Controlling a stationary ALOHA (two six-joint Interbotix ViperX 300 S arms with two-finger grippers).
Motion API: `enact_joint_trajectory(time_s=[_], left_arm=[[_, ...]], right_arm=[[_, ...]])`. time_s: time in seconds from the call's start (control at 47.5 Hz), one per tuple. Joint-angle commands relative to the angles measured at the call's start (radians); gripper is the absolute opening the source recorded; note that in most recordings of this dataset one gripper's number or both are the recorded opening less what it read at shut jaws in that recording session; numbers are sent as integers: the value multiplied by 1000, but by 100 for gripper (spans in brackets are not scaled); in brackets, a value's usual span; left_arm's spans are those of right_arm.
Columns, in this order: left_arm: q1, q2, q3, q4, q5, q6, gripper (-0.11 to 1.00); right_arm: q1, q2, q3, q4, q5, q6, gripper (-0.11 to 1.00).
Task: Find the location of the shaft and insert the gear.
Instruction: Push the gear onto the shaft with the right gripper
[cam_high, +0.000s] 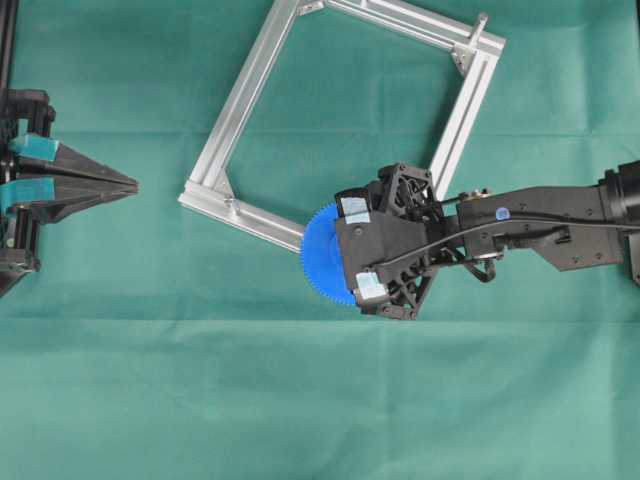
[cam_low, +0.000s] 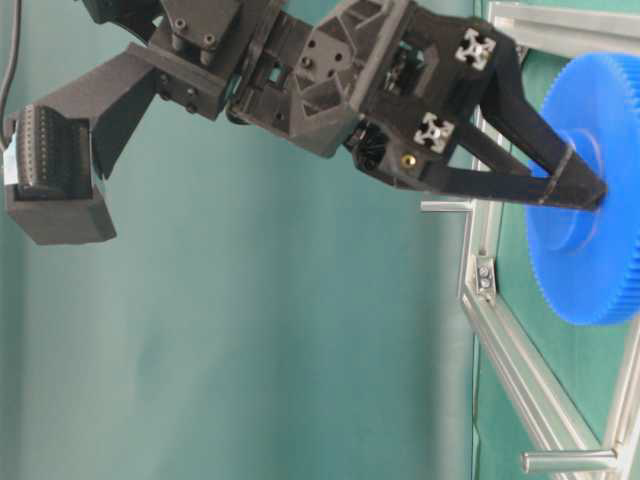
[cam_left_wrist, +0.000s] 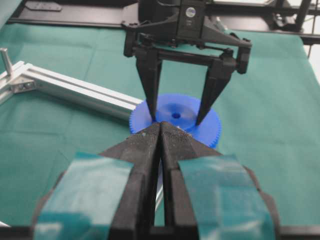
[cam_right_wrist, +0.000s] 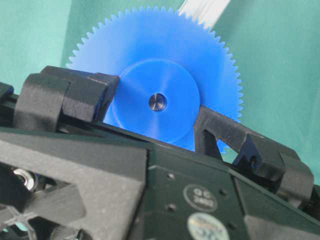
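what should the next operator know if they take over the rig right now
Left tool: shut, empty, parked at the table's left side.
Right tool: fingers straddle the blue gear's raised hub; contact unclear.
Gear lies at the aluminium frame's lower corner; in the right wrist view a silvery shaft tip shows in its centre hole.
Done: gear brought onto the shaft.
Left: confirm it is fully seated, withdraw the right tool.
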Motion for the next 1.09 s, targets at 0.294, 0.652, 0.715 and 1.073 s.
enact_joint_trajectory(time_s=[0.294, 0.652, 0.715, 1.073], left_arm=[[3, 11, -28, -3, -11, 0, 1], [3, 11, -28, -3, -11, 0, 1], [3, 11, -28, -3, -9, 0, 1], [3, 11, -28, -3, -9, 0, 1]], right_arm=[[5, 17, -11, 2, -18, -3, 69], [5, 40, -8, 2, -28, -5, 69], [5, 41, -8, 2, -28, -3, 69], [5, 43, -9, -2, -28, -5, 69]])
